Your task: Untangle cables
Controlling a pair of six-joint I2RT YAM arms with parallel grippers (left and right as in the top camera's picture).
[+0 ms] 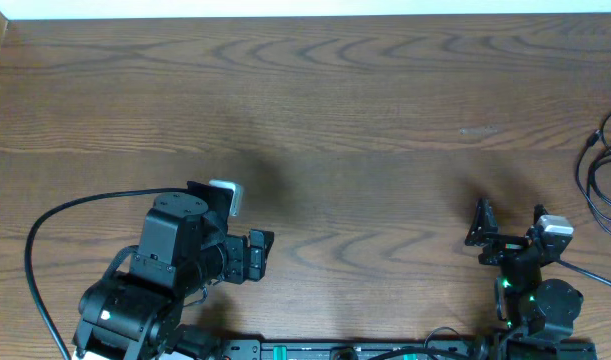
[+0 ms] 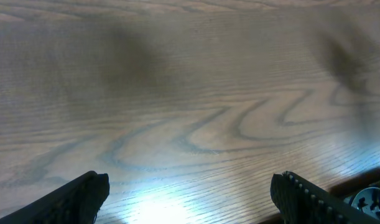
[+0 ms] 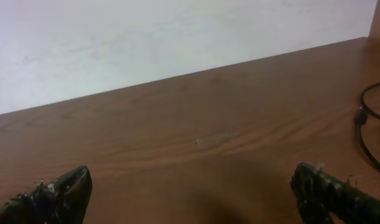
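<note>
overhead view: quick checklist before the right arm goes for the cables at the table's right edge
1. Thin black cables located: ok, they lie looped at the right edge of the brown wooden table.
2. Whole tangle visible: not ok, the loops run out of frame in both the overhead and right wrist views.
3. Right gripper open and empty: ok.
4. Left gripper open and empty: ok.
5. Path from right gripper to the cables: ok, only bare wood between them.
6. Where the cords cross and where the plug ends sit: cannot tell.
</note>
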